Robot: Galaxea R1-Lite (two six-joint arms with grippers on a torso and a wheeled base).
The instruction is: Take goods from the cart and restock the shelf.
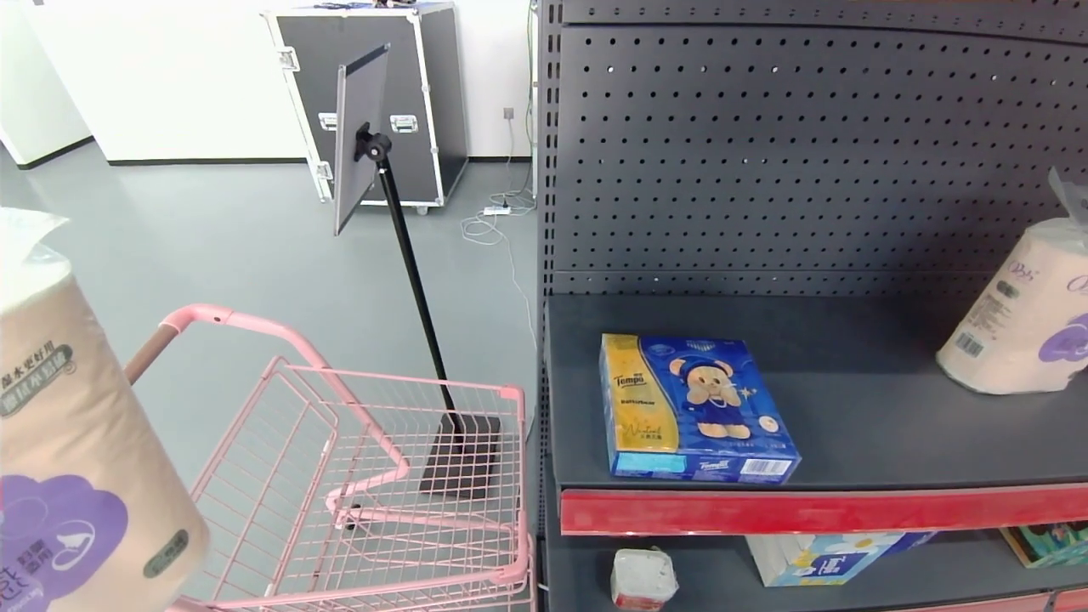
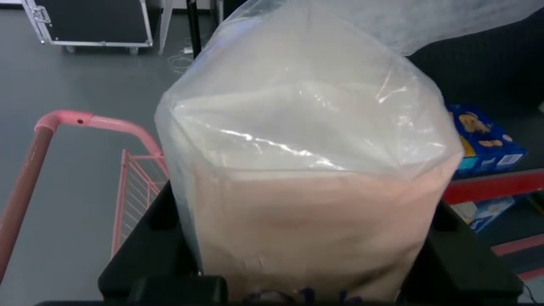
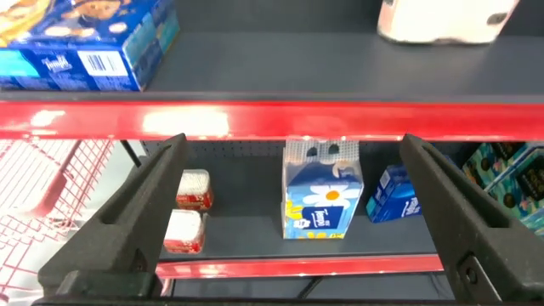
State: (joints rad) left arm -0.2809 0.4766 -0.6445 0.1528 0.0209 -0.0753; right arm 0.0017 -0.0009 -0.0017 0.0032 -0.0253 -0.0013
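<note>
A big plastic-wrapped pack of paper rolls (image 1: pixel 76 442) hangs at the near left above the pink cart (image 1: pixel 357 425). My left gripper (image 2: pixel 302 225) is shut on this pack (image 2: pixel 306 170), one black finger (image 2: pixel 149 246) on each side. On the dark shelf (image 1: pixel 867 416) a blue tissue box (image 1: pixel 693 408) lies flat near the red front edge. A second roll pack (image 1: pixel 1020 314) stands at the shelf's right end. My right gripper (image 3: pixel 293 144) is open in front of the lower shelf level, below the red strip (image 3: pixel 280 119), with nothing between its fingers.
A black pole stand with a tilted panel (image 1: pixel 361 136) has its base (image 1: pixel 463 450) just behind the cart. A black flight case (image 1: pixel 374 93) stands by the far wall. The lower shelf holds a blue-and-white tissue pack (image 3: pixel 323 200) and small wrapped packs (image 3: pixel 191 212).
</note>
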